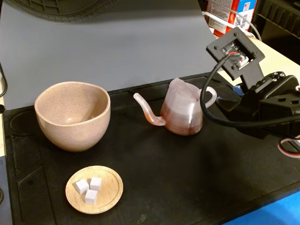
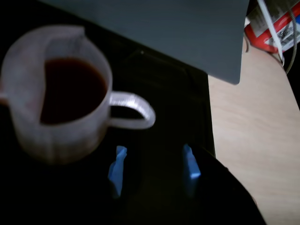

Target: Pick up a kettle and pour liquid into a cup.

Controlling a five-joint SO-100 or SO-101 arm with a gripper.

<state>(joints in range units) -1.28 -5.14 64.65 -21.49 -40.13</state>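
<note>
Hand [image 2: 153, 171]: spread, empty, held just beside the kettle's [image 1: 182, 112] handle.
Kettle: ungrasped, upright on the tabletop.
Cup [image 1: 73, 115]: far left, seemingly empty.
Left: grasping, pouring.

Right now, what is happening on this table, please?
A robot arm is approaching the kettle from the right in the fixed view. Its gripper is open and empty, just short of the kettle's loop handle. The kettle stands upright on the black mat, with dark liquid inside. The cup looks empty. A wooden saucer with white cubes lies in front.
</note>
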